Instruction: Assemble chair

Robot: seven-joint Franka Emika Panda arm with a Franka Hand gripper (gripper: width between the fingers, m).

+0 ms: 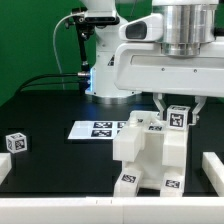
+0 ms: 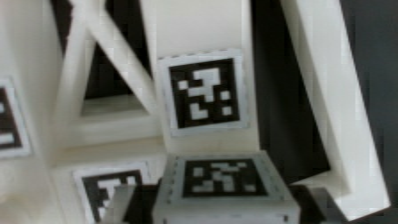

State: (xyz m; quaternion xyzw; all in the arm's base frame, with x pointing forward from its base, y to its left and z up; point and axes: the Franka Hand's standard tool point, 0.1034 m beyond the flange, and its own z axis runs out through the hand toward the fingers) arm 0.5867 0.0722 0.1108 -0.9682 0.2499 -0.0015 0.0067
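1. Looking at the exterior view: chair (image 1: 148,155) stands as a partly built blocky white structure near the front of the black table (image 1: 50,105); several tagged panels and blocks look already joined; gripper (image 1: 178,112) sits right over its upper part with a small tagged block (image 1: 178,117) between the fingers, so it seems clenched on that block; whether the block is seated yet, cannot tell
2. Same view, leftovers: a loose tagged cube (image 1: 15,142) lies well apart toward the exterior view's left, judged to be a part not yet fitted; marker board (image 1: 100,129) lies flat behind the chair; white rails (image 1: 212,165) border the table edge
3. Switching to the wrist view: close and blurry; an upright white panel with a tag (image 2: 201,92) fills the middle; a tagged block top (image 2: 221,179) sits low in frame near the fingers; slanted white bars (image 2: 107,55) cross behind; finger contact not clearly readable here
4. Progress judgement: assembly roughly mid-to-late; main body up; current block placement unfinished; at least the loose cube left
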